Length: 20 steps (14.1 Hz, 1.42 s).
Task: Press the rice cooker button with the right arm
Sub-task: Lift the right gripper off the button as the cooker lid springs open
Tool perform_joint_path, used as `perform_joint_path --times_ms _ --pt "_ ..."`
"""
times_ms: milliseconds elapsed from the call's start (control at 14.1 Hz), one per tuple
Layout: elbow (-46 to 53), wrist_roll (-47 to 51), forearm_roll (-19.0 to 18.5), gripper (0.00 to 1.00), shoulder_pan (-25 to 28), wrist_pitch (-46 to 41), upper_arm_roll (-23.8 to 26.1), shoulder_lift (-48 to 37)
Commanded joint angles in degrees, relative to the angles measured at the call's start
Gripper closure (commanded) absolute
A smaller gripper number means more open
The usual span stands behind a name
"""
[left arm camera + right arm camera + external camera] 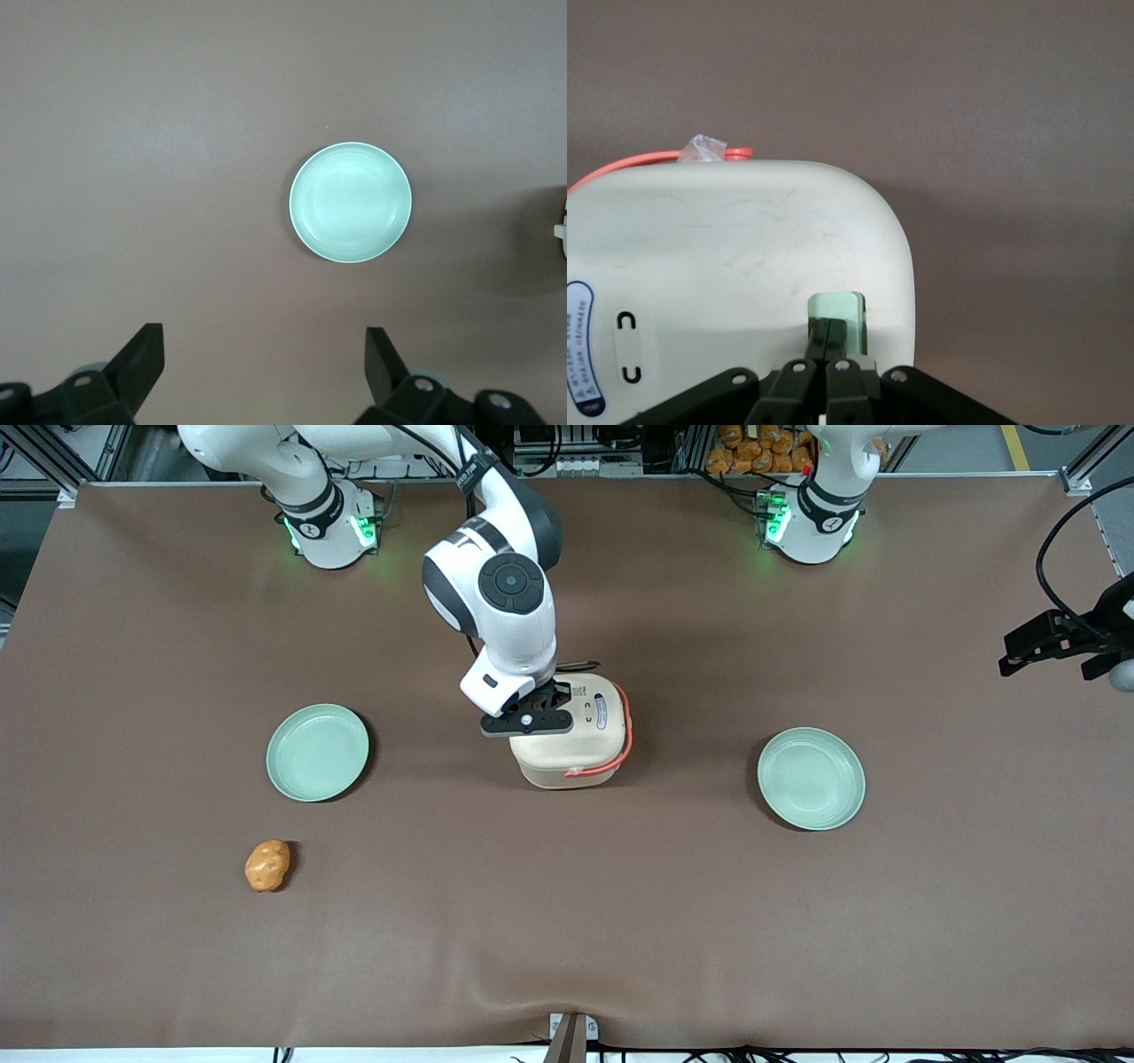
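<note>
Orange lump (267,865) is seen nearest the camera, untouched. Rice cooker (576,740) is set mid-worktop between two green plates (317,752). Gripper (829,341) jaws are clenched together, tips laid on the button (840,312), likely for pressing.

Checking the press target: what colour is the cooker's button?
Pale green button, under the shut gripper; right wrist view shows it best.

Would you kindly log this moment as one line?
gripper: fingers shut, tips on the button | rice cooker: lid closed, upright between two plates | stage: at the button
</note>
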Motion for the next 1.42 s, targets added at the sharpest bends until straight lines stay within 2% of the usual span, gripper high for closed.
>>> perform_joint_path --times_ms 0,355,780,1348 --pt "0.87 -0.63 0.12 1.0 0.72 0.76 -0.56 2.86" --pt "1.66 -0.62 0.99 1.0 -0.07 -1.25 -0.56 -0.29" --pt "8.15 -0.62 0.91 1.0 -1.12 -12.76 -1.0 -3.02" --pt "10.35 -1.06 0.38 1.0 -6.82 -23.57 -1.26 -10.75"
